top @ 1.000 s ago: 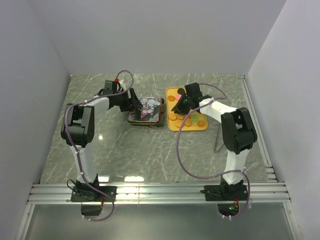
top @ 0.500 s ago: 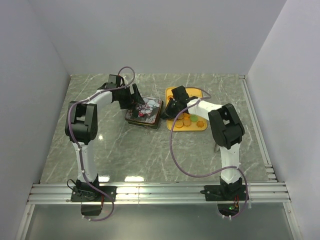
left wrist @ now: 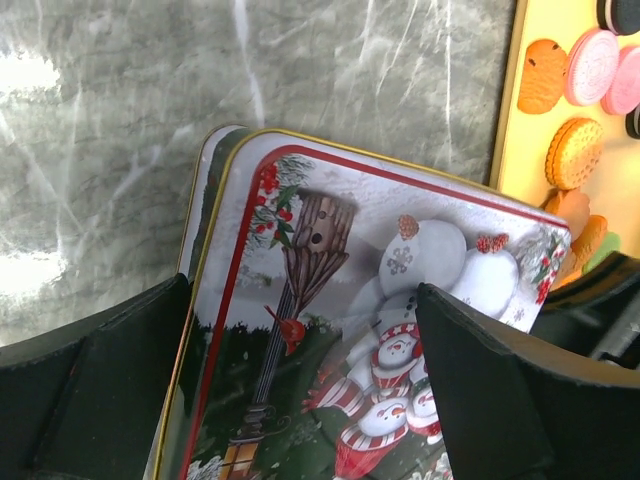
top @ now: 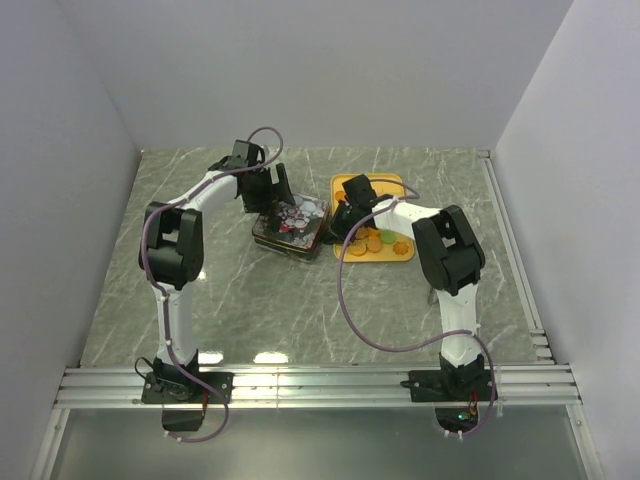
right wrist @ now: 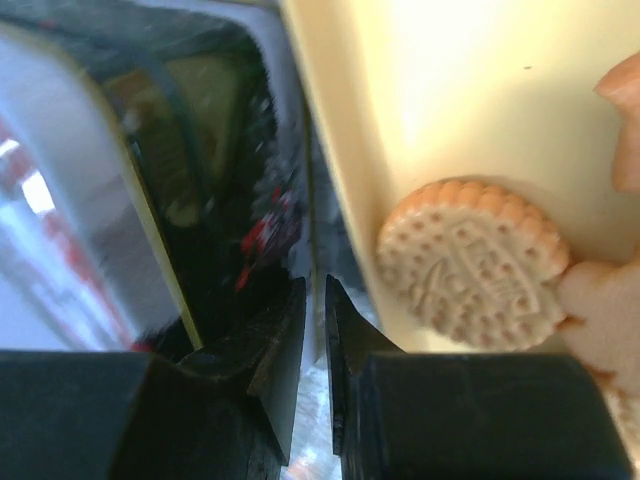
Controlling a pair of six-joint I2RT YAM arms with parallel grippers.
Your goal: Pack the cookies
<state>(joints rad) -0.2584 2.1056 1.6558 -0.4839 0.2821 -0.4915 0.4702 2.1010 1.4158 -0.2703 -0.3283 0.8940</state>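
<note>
left pincer [left wrist: 300, 400]: spread wide; moved back along tin [left wrist: 330, 260] | right pincer [right wrist: 315, 300]: narrowed (almost closed); moved to tray [right wrist: 330, 130] edge

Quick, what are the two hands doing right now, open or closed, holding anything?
Left hand: open wide over the Christmas tin, holding nothing.
Right hand: almost shut at the yellow tray edge, nothing visibly held.

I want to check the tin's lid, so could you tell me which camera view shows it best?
Left wrist: the snowman-printed tin lid fills the frame, close and sharp. Top external shows it small; right wrist catches only a blurred edge.
</note>
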